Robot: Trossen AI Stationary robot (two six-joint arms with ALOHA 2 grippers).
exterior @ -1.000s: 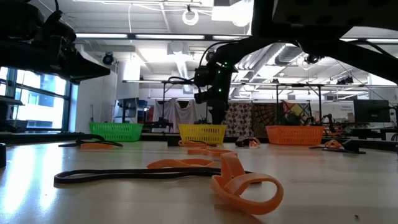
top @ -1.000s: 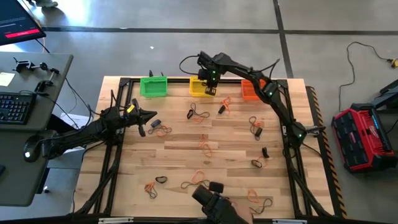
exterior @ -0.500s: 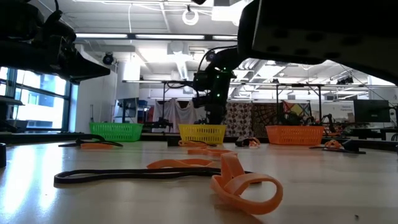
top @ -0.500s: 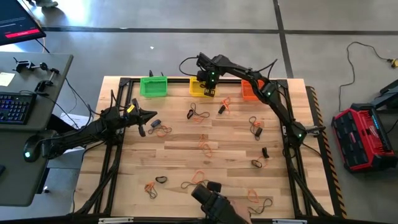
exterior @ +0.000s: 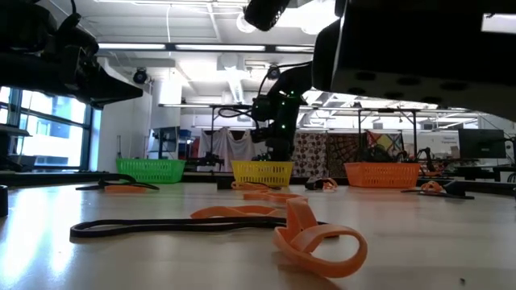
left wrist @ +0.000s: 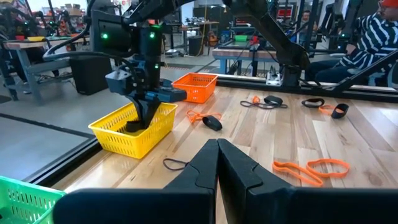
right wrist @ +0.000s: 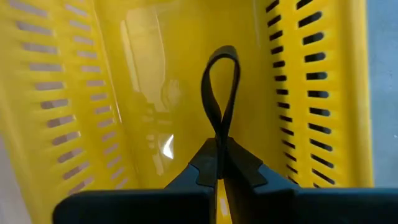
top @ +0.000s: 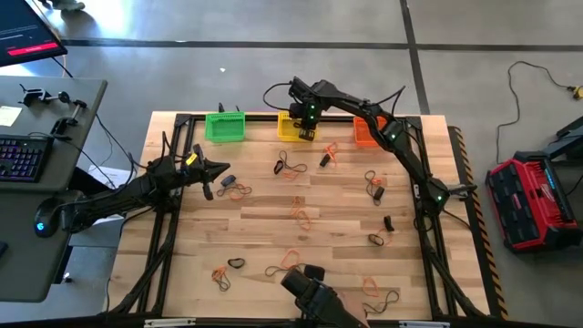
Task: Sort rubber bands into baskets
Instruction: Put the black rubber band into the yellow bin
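Note:
Three baskets stand in a row at the table's far edge: green (top: 225, 126), yellow (top: 293, 128) and orange (top: 364, 134). My right gripper (right wrist: 219, 155) reaches down into the yellow basket (left wrist: 134, 134) and is shut on a black rubber band (right wrist: 221, 93). Orange and black rubber bands (top: 291, 166) lie loose all over the tabletop. My left gripper (left wrist: 217, 144) waits at the table's left side (top: 219, 169), shut, level and holding nothing. My right gripper pinches one end of the black band (right wrist: 219, 138) between its two fingertips, coming from above and pointing down. The rest of the band sticks out past the fingertips as a narrow loop (right wrist: 222, 59) inside the yellow basket. Whether the loop touches the basket's floor cannot be told.
Orange bands (exterior: 318, 238) and a long black one (exterior: 137, 227) lie near the table's front edge. A dark device (top: 310, 290) sits at the near edge. A desk with a keyboard (top: 23, 155) stands left of the table. A red case (top: 533, 200) sits on the floor to the right.
My right gripper has sunk a little deeper into the yellow basket with the black band, staying shut on it.

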